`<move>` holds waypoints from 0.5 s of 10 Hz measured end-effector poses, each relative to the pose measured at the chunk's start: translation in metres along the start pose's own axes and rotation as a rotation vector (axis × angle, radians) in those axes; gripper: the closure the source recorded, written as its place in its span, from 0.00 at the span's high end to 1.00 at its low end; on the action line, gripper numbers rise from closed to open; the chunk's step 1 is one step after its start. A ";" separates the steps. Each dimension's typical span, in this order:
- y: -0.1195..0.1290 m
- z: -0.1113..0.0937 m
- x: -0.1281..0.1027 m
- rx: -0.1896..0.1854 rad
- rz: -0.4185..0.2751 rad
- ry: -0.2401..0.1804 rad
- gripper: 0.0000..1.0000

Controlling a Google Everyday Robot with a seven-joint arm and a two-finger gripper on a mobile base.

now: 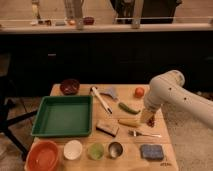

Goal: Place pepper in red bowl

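The green pepper (128, 108) lies on the wooden table (80, 91), right of centre, slim and slightly curved. The red bowl (43, 155) sits at the table's front left corner, wide and shallow, with nothing in it. My gripper (147, 118) hangs from the white arm (172, 90) on the right, close to the table, just right of and slightly nearer than the pepper, beside a yellow corn-like piece (128, 122).
A green tray (64, 116) fills the left middle. A dark maroon bowl (69, 86), a white-handled tool (101, 99) and a tomato (139, 92) lie at the back. A white bowl (73, 149), green cup (95, 150), metal cup (115, 149), blue sponge (151, 151), fork (144, 133) and a brown block (108, 128) lie in front.
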 end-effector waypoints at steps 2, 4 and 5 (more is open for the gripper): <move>-0.006 0.007 -0.006 0.000 0.020 -0.011 0.80; -0.011 0.018 -0.010 0.000 0.038 -0.014 0.80; -0.015 0.027 -0.013 -0.001 0.045 -0.009 0.80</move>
